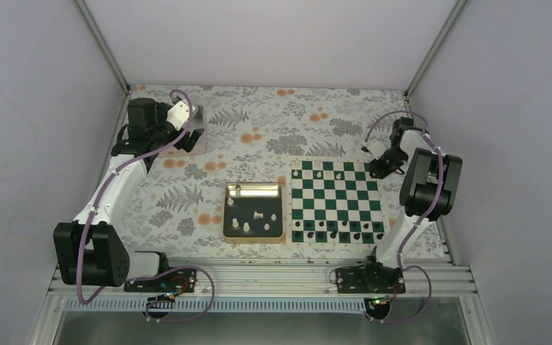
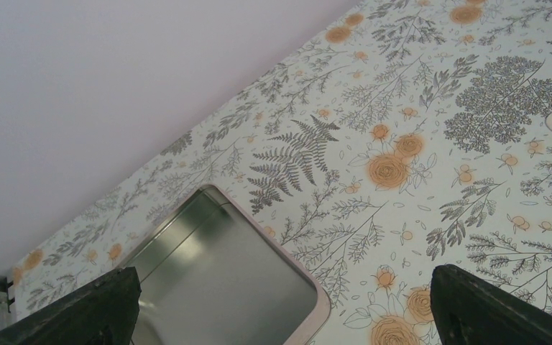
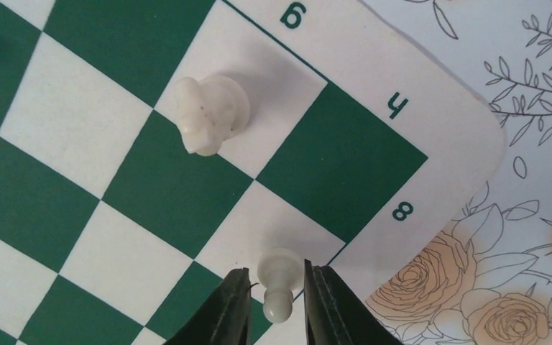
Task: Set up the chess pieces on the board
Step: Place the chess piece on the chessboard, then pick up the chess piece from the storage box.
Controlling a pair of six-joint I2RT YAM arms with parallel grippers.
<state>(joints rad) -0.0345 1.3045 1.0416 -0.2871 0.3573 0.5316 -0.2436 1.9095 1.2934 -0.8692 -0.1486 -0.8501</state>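
The green and white board (image 1: 336,201) lies right of centre. Black pieces stand along its near rows, and a few white chess pieces (image 1: 319,173) stand on its far row. More white pieces (image 1: 247,227) lie in the gold-rimmed tray (image 1: 253,186). My right gripper (image 1: 379,169) is low over the board's far right corner. In the right wrist view its fingers (image 3: 279,302) straddle an upright white pawn (image 3: 279,277) on a white square of the board (image 3: 115,187), with a small gap on the left side. A white knight-like piece (image 3: 212,111) stands nearby. My left gripper (image 1: 180,136) is open and empty.
A shallow silver tin (image 2: 223,287) lies at the far left (image 1: 195,133), under my left gripper (image 2: 280,295). The flowered tablecloth covers the table. White walls close in the left, back and right sides. The right arm's elbow (image 1: 431,187) hangs beside the board's right edge.
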